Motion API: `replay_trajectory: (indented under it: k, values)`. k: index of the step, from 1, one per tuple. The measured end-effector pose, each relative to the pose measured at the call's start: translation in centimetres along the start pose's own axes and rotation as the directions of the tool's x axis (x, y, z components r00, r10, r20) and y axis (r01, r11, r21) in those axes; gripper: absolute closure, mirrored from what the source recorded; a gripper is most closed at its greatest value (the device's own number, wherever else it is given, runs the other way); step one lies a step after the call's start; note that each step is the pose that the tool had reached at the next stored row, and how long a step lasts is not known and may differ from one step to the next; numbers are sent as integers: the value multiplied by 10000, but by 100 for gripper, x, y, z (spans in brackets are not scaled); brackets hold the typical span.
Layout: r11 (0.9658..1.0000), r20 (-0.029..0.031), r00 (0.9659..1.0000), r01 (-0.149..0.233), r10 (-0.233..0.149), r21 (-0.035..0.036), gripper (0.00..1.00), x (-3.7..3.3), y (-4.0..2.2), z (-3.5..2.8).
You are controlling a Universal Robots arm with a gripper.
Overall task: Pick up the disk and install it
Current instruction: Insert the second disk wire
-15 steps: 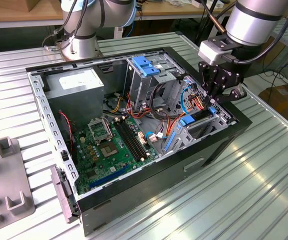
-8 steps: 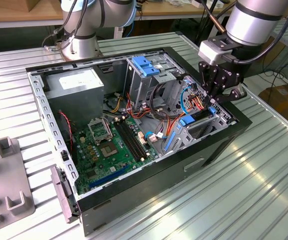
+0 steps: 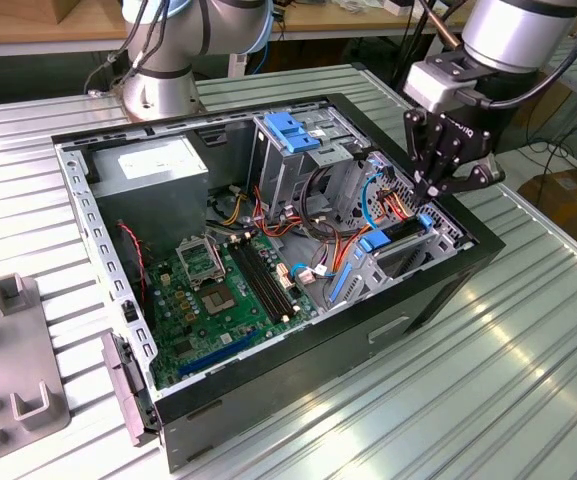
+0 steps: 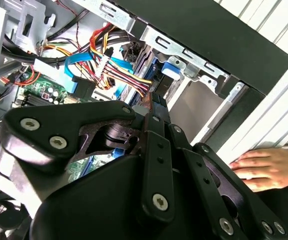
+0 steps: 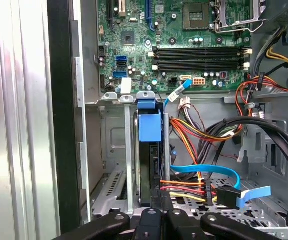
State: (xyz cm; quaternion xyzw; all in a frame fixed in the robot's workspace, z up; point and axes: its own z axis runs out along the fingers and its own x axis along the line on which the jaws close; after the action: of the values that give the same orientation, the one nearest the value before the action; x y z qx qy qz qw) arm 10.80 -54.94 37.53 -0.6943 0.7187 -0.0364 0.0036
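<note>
Presently, item one: gripper (image 3: 433, 190), black linkage type, hanging over the drive bay at the exterior view's right end of the open computer case (image 3: 438, 290). In both wrist views (image 4: 156, 107) (image 5: 161, 210) its tip sits just above the end of the disk. It is together; whether it is clamped on that end cannot be told.

Item two: disk (image 5: 149, 170), standing on edge in the metal drive bay (image 5: 111, 150) with a narrow dark side showing. A blue plastic rail tab (image 5: 149, 125) caps the end toward the motherboard. In the exterior view it reads as a dark slab (image 3: 400, 232) low in the bay beneath the gripper. It appears seated or nearly so; how deep cannot be judged.

Handling, by judgement:
- Stiff metal body, dense for its bulk, no give under pressure.
- Smooth flanks, so likely to slip in a light pinch.
- Sensitive to knocks and twisting; connector end not to be stressed.
- Best hold: across the two broad faces near the exposed end, clear of the blue tab, which looks thin enough to flex.

Item three: cable bundle, orange, yellow and black, with a flat blue data cable (image 5: 203, 172), just beside the disk and liable to snag.

Item four: motherboard (image 5: 183, 50), beyond the bay.

Item five: a person's hand (image 4: 263, 167) resting on the ribbed table (image 3: 528, 380) outside the case wall.
</note>
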Motion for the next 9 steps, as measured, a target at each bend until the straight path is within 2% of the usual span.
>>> replay_trajectory:
  k: [6,9]
  values:
    - [10000,1,10000,-1,1,0,90,6,-8,-141]
    - [10000,9,10000,0,0,-6,90,-1,-8,-152]
